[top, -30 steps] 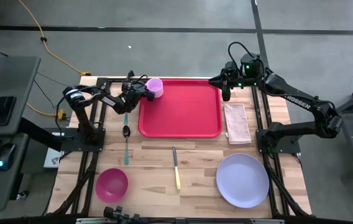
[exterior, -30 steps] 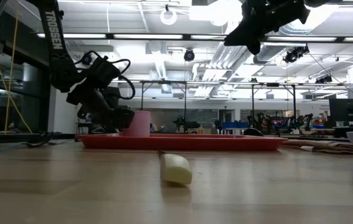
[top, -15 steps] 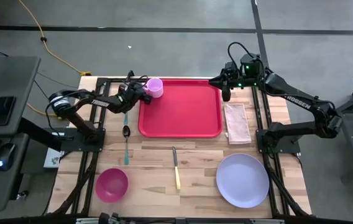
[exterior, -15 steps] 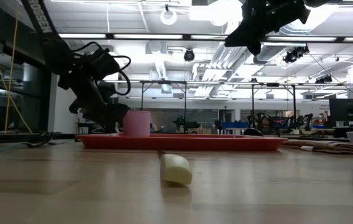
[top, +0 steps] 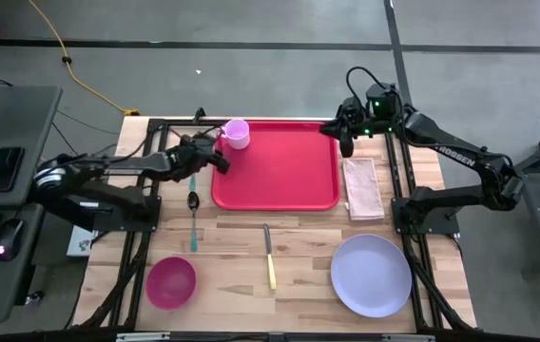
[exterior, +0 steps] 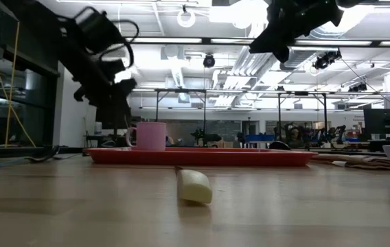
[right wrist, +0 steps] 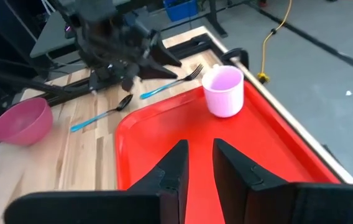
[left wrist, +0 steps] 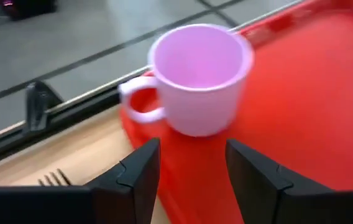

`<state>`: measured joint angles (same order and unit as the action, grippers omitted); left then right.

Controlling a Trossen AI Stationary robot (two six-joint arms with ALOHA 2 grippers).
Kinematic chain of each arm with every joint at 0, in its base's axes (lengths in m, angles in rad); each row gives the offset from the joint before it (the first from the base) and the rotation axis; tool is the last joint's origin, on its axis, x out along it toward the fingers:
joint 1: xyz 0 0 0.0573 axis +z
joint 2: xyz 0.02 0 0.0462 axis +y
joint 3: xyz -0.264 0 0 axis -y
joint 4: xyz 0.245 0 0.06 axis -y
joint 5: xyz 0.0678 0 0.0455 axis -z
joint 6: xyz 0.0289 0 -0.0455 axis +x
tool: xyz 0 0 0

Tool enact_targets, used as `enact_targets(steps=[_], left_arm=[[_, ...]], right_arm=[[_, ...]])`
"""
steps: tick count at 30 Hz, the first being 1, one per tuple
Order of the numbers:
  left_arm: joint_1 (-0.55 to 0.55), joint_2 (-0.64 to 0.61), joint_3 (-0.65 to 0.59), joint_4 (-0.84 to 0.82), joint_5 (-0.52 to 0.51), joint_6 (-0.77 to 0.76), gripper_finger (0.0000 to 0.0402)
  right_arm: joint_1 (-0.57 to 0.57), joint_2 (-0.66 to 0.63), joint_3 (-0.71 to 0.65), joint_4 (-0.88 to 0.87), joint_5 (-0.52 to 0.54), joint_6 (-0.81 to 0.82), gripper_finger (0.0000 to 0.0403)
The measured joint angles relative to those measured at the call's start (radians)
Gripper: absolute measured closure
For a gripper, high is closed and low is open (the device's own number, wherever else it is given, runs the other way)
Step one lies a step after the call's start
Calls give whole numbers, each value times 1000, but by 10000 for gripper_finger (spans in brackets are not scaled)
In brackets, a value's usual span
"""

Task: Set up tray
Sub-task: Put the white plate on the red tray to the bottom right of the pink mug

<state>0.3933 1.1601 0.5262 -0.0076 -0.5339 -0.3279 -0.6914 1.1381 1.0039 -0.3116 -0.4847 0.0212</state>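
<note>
The red tray lies flat on the wooden table, at the middle of its far side. A pink cup stands upright on its base in the tray's far left corner, its handle toward the table's left. My left gripper hovers open just near-left of the cup, above the tray's left rim, and touches nothing. My right gripper hangs high over the tray's far right corner. Its fingers stand a little apart with nothing between them.
Left of the tray lie a fork and a blue-handled spoon. A yellow-handled knife lies near the middle and a folded napkin right of the tray. Near the front edge are a pink bowl and a lavender plate.
My left gripper has drawn back from the cup toward the table's near-left and risen well above it, staying open. Its elbow has swung out past the left edge. The cup stays upright on the tray.
</note>
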Motion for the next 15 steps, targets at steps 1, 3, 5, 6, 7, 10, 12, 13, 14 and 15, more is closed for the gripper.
enact_targets(steps=[1, 3, 5, 6, 7, 10, 12, 13, 14, 15], left_arm=[[-13, -27, 0, -15, 23, -1, 190], [-36, -79, 0, -31, 72, -10, 190], [-56, -125, 0, -45, 126, -41, 190], [-66, -147, 0, -49, 157, -53, 190], [-76, -169, 0, -58, 189, -65, 190], [-97, -223, 0, -58, 311, -73, 190], [-109, -256, 0, -63, 395, -74, 190], [-115, -269, 0, -65, 431, -74, 190], [-124, -282, 0, -73, 467, -78, 190], [-133, -292, 0, -78, 498, -91, 190]], right_arm=[[4, 0, 0, -5, 0, -2, 350], [14, 0, 0, -9, -3, -18, 350], [25, 0, 0, -10, -4, -24, 352], [31, 0, 0, -11, -8, -24, 352], [37, 0, 0, -13, -20, -24, 352], [56, 0, 0, -14, -78, -24, 350], [73, 0, 0, -16, -105, -22, 348], [81, 0, 0, -21, -109, -21, 347], [92, 0, 0, -32, -109, -22, 347], [101, 0, 0, -45, -109, -22, 347]])
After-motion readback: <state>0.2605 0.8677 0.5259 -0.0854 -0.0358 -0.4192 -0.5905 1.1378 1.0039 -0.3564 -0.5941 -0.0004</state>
